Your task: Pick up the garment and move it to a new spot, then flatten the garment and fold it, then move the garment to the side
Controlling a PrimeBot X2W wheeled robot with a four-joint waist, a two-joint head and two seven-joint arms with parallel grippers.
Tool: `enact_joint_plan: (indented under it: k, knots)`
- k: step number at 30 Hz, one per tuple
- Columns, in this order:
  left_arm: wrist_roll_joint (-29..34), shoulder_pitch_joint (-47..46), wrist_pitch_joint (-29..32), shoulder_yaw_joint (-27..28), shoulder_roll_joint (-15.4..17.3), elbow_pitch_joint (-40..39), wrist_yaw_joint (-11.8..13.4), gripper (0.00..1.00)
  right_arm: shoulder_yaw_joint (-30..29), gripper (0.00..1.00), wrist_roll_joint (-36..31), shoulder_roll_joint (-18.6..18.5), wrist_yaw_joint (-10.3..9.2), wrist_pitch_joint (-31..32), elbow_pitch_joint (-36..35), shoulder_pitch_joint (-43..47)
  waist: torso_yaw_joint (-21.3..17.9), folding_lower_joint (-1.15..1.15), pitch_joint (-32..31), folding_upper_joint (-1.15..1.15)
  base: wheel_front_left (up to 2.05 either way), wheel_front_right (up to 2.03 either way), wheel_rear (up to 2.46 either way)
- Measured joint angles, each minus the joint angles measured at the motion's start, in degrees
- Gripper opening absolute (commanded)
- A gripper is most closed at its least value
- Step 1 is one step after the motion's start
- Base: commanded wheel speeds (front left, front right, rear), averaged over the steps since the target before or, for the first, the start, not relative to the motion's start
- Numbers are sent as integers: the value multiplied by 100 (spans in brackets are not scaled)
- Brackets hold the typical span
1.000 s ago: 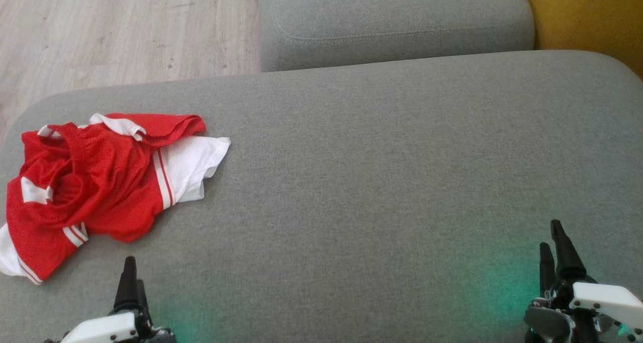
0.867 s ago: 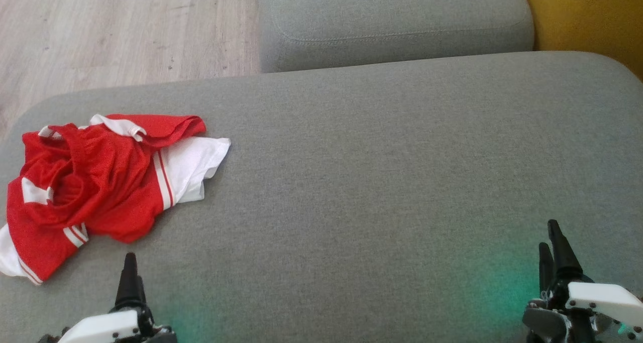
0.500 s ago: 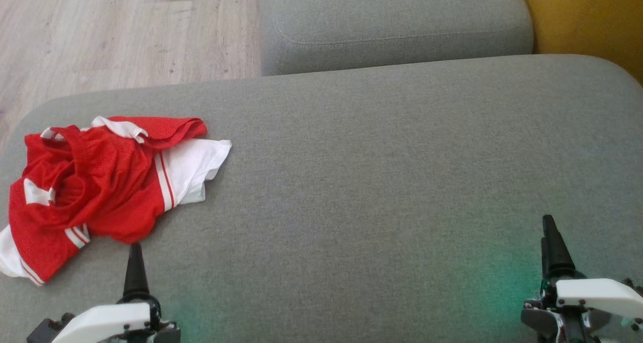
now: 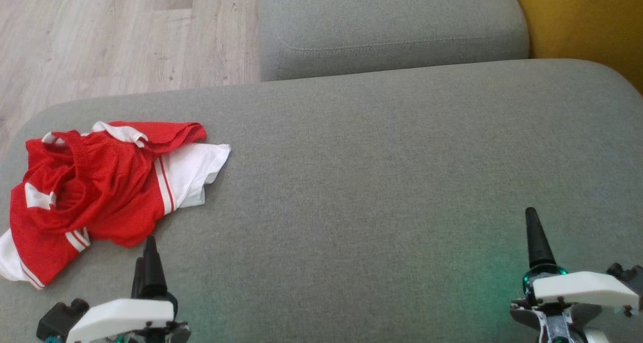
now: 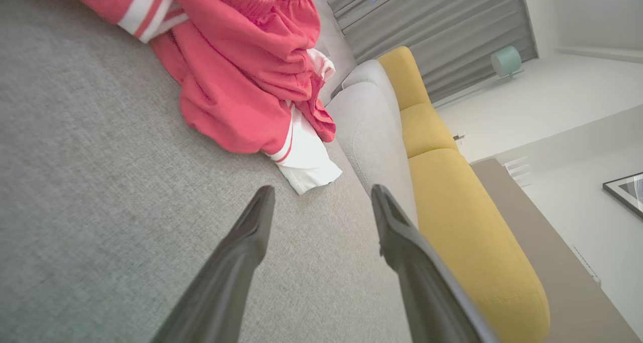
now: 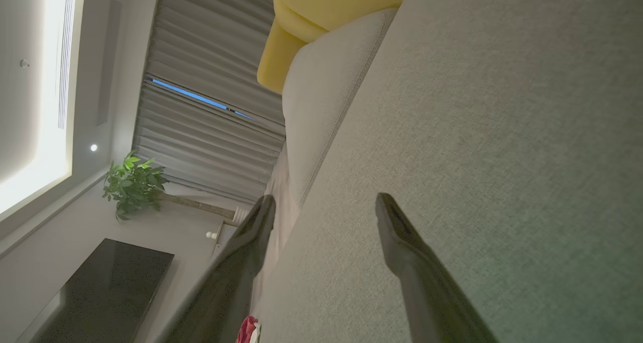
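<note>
Sofa (image 4: 382, 172), grey and broad, is spread across most of the head view, with a second grey cushion (image 4: 392, 26) at the far side, wood floor (image 4: 100, 36) at the far left and a yellow seat (image 4: 593, 21) at the far right. The garment (image 4: 95, 192), red with white panels and striped trim, is left crumpled at the left end of the sofa, not yet lifted or flattened.

Over the last second the whole head view has been shifted slightly, which is put down to the camera; the garment is judged undisturbed. The left tool (image 4: 145, 255), however, has been brought forward and a little right, so that its tips are now set just beside the near red hem, where before they were held short of it. In the left wrist view its fingers (image 5: 241, 252) are seen spread wide, with nothing between them. The right tool (image 4: 536, 235), at the near right and well apart from the garment, has been advanced a little too and is likewise spread and empty over bare cloth.

The pick-up is thus judged to be in its approach: a descent onto the hem and a closing are called for next. Several loose layers may be caught at once.
</note>
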Motion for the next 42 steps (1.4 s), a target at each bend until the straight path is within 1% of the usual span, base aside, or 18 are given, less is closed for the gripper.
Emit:
enact_joint_plan:
  k: [10, 19, 24, 34, 42]
  knots:
    - [615, 17, -162, -88, 1, -122, 77, 100, 131, 100, -664, 0, 0, -159, -75, 12, 0, 0, -76, 0, 0, 0, 0]
    - [1260, 129, -283, -234, 3, -247, 142, 100, 344, 100, -1440, 0, 0, -296, -199, 21, 22, 0, -121, 0, 0, 0, 0]
    - [1619, 127, -389, -282, 4, -345, 226, 100, 442, 100, -1825, -1, 0, -393, -261, 43, 36, 0, -134, 0, 0, 0, 0]
    - [2353, 160, -535, -410, 9, -480, 234, 100, 541, 100, -2590, -2, 0, -543, -355, 126, 36, 0, -186, 0, 0, 0, 0]
    - [2896, 253, -675, -467, 12, -559, 327, 100, 664, 100, -3167, -2, 0, -661, -387, 128, 37, 0, -245, 0, 0, 0, 0]
